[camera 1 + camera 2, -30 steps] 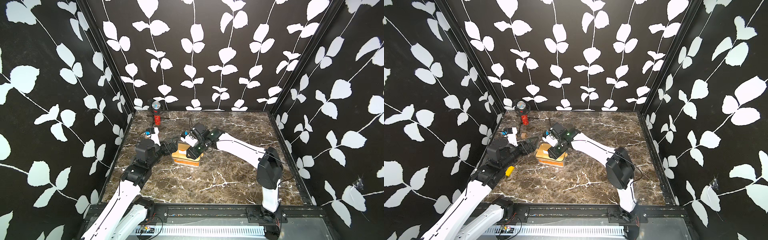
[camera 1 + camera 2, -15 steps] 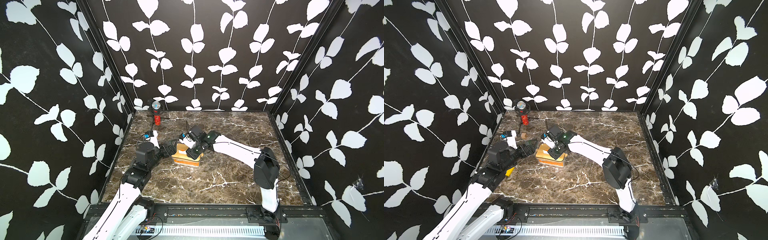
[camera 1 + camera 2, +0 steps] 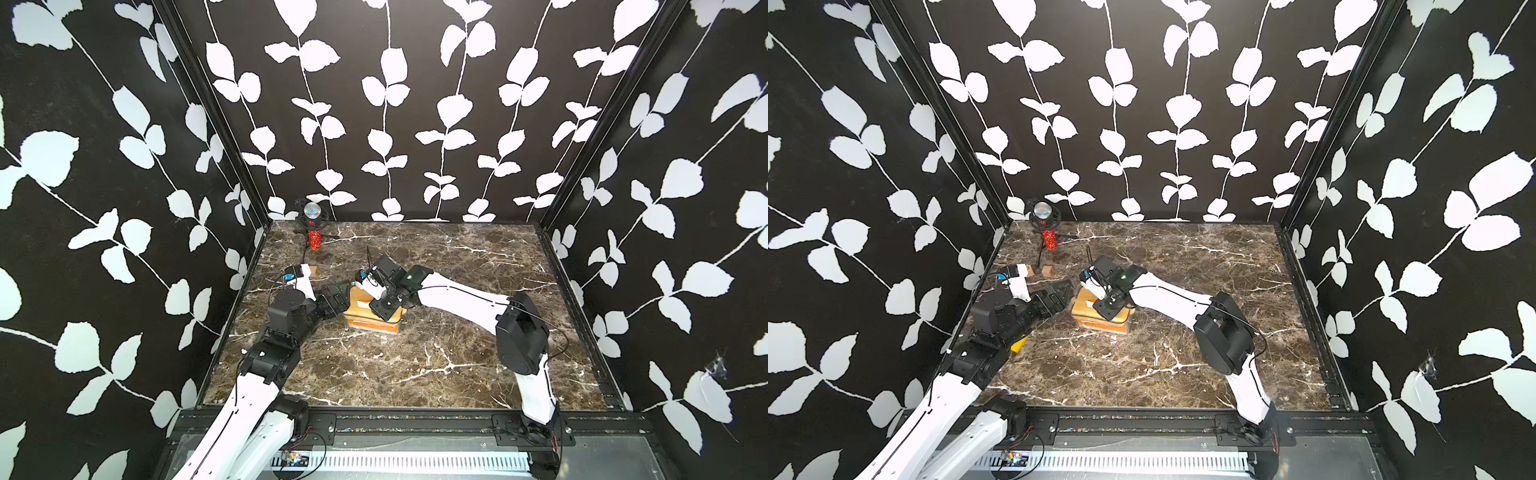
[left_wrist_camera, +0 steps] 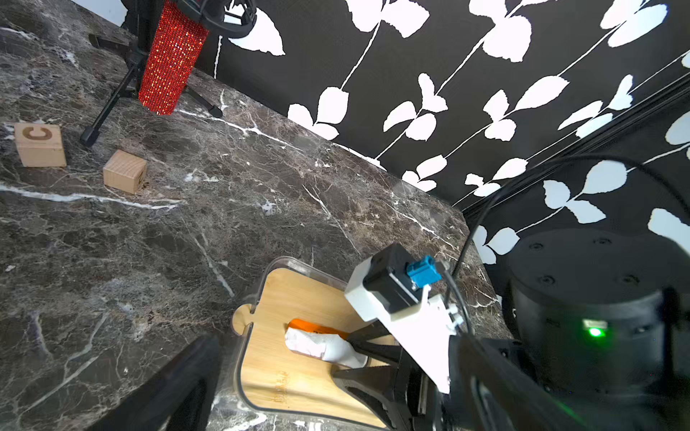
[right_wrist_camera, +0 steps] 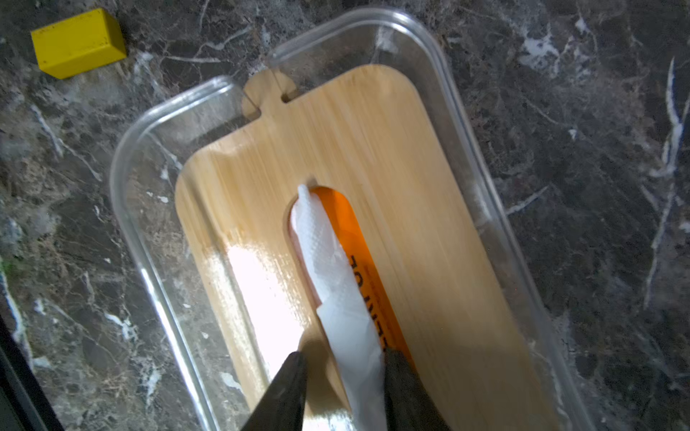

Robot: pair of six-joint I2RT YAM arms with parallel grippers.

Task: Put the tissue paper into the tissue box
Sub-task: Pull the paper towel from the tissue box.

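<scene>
The tissue paper (image 5: 358, 231) is orange with black print, its sheet (image 5: 328, 261) white; lid (image 5: 418, 179) pale bamboo grain; tissue box (image 5: 149, 123) clear; desk (image 3: 415, 365) dark brown marble, white-veined; walls (image 3: 415, 104) black with white leafy vines; block (image 5: 76, 43) yellow.

Clear glossy plastic tissue box (image 5: 149, 239), wood-grain lid (image 5: 429, 224), embossed soft tissue paper (image 5: 328, 261)

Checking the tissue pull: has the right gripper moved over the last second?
Yes. In both top views the right gripper has turned slightly and come down a little toward the box, which stayed put.
</scene>
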